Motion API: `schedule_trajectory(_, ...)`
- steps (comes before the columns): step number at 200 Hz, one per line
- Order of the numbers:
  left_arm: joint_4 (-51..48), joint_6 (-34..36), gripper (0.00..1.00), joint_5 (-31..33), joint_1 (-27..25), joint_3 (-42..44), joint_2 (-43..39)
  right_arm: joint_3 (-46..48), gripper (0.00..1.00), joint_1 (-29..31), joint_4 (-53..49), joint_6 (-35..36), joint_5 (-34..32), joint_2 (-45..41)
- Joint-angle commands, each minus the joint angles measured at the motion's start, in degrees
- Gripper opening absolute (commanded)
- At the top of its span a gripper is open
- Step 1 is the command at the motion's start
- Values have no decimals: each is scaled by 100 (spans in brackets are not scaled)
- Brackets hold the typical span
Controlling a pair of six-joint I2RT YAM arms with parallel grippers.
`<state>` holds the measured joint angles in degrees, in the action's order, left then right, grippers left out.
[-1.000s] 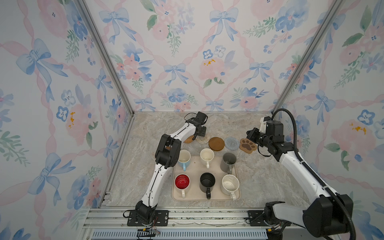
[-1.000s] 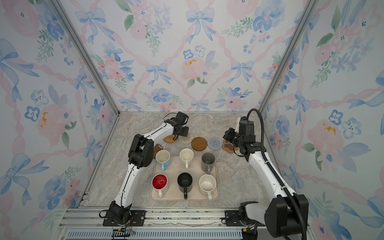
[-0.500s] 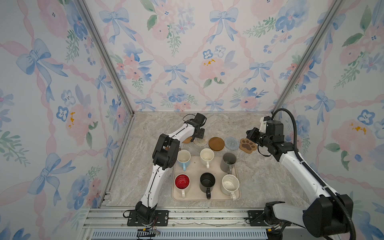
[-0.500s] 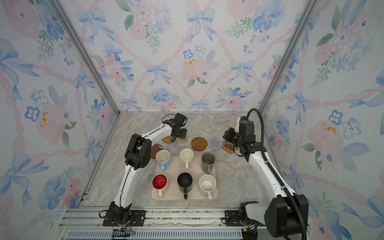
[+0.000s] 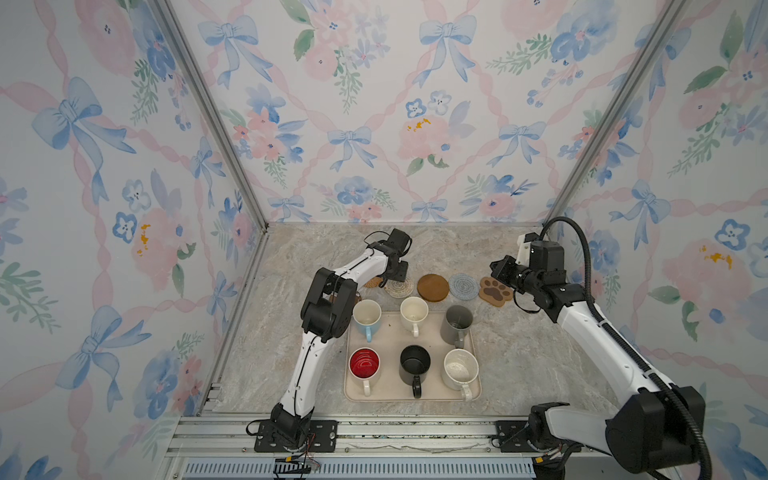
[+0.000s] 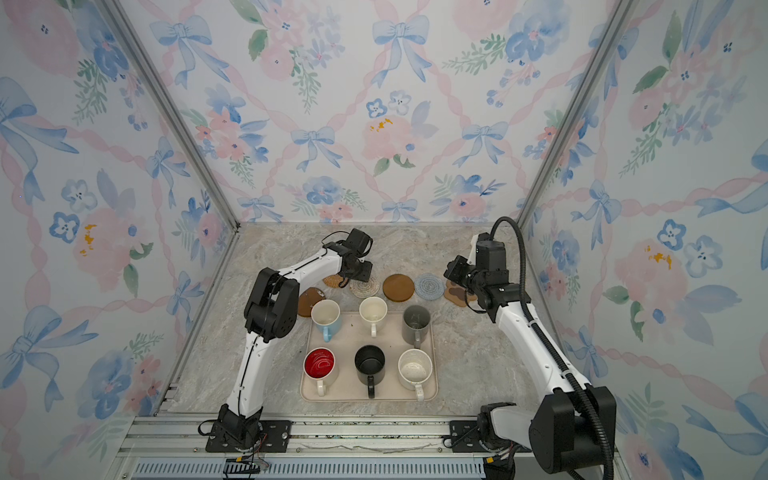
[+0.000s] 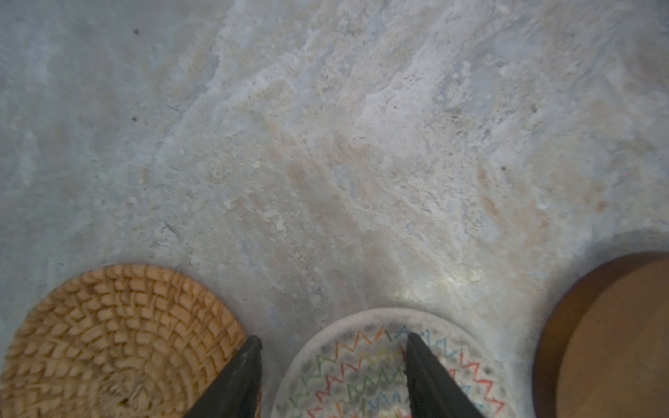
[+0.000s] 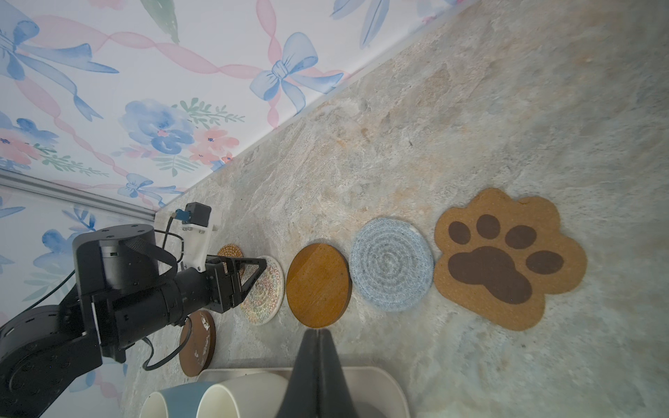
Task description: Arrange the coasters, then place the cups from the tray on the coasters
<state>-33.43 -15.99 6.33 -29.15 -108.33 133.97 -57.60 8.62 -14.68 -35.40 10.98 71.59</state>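
All six cups stand on the tray. The light blue cup, cream cup and tall grey cup form its far row. The white cup with red inside, black cup and speckled white cup form its near row. Just beyond the tray's far edge, five coasters lie in a line on the marble table. From the tray's left side to its right they are the tan rattan coaster, cream woven coaster, brown disc, blue-grey woven coaster and paw-shaped coaster. A second brown disc lies off the tray's far left corner, partly hidden by the left arm. The left gripper hangs beyond the tray's far left side with its jaws parted and nothing between them. One finger is over the cream woven coaster and the other over the gap beside the rattan one. The right gripper sits high up near the tray's far right corner, with its jaws clenched together and empty.
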Motion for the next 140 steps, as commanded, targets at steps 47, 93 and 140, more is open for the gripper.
schedule_trajectory(47, -472, 96, 62, 85, -48, 78, -157, -31, 0, 78, 9, -2, 20, -35)
schedule_trajectory(93, -471, 155, 69, 188, -39, -417, -197, -32, 0, 83, -34, -2, 17, -83)
schedule_trajectory(140, -471, 157, 70, 356, -14, -924, -281, -58, 0, 87, -114, 15, -19, -156)
